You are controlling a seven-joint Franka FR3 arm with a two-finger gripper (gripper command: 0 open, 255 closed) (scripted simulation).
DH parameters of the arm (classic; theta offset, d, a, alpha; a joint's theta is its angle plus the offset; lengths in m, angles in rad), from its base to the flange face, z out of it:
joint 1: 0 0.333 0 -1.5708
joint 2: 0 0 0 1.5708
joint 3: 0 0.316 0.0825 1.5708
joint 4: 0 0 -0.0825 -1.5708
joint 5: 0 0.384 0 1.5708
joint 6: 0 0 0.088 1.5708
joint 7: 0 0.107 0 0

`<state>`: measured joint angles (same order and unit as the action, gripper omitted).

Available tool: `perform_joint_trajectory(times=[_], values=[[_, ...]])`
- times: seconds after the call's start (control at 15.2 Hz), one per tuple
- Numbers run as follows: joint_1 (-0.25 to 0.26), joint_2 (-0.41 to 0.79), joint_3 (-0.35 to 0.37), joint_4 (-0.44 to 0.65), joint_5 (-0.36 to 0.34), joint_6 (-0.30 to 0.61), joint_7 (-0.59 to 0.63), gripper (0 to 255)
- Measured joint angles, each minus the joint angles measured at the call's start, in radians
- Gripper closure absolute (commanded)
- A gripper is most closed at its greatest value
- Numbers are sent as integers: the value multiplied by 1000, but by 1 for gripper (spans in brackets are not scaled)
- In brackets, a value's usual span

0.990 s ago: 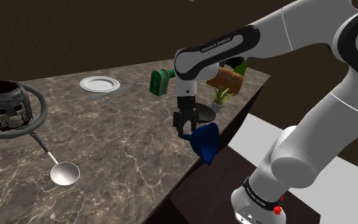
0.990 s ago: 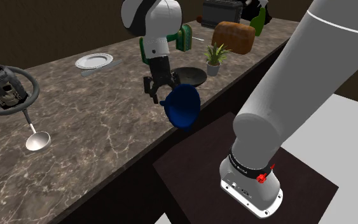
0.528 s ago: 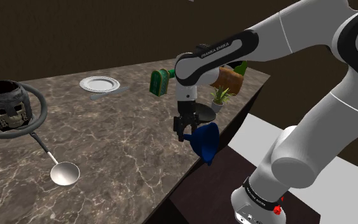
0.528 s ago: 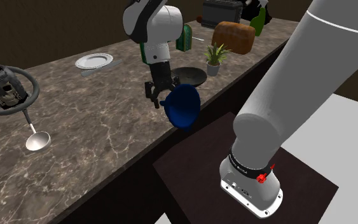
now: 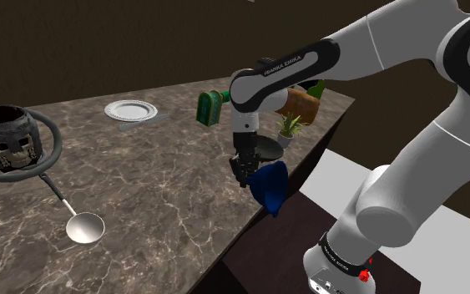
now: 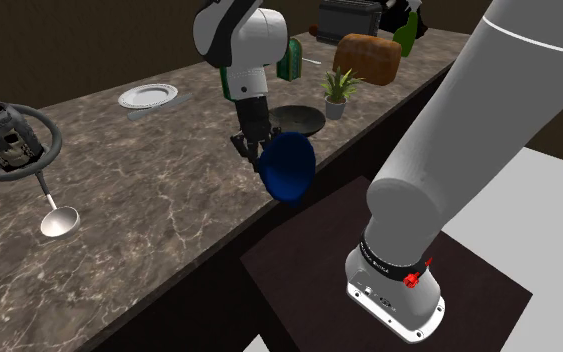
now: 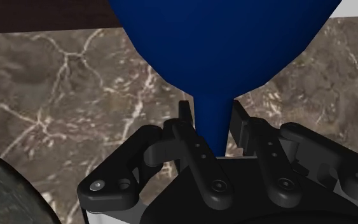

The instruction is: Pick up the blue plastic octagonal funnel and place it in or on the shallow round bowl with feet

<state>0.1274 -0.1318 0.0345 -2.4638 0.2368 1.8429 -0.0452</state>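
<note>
Dark blue plastic funnel [image 7: 222, 38]: narrow spout clasped between closed fingers of black two-finger gripper [image 7: 210, 118]; long axis in line with gripper, wide mouth pointed away. Located just beside dark shallow round bowl [image 6: 299, 120], not yet above it. Short carry toward bowl judged outstanding.

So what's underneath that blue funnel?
Marbled countertop shows around the funnel, whose spout sits in the claw. The patch directly beneath its wide cone is hidden.

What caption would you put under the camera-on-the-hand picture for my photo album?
Black end effector clasps the blue funnel by its spout, against a brown marbled countertop.
</note>
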Motion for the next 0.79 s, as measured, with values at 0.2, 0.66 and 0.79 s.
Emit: perform_joint_trajectory(times=[0.2, 0.66, 0.79], values=[[0, 0, 0, -1, 0, 0, 0, 255], [-1, -33, -2, 22, -4, -56, 10, 255], [-1, -51, -2, 34, -5, -85, 17, 255]])
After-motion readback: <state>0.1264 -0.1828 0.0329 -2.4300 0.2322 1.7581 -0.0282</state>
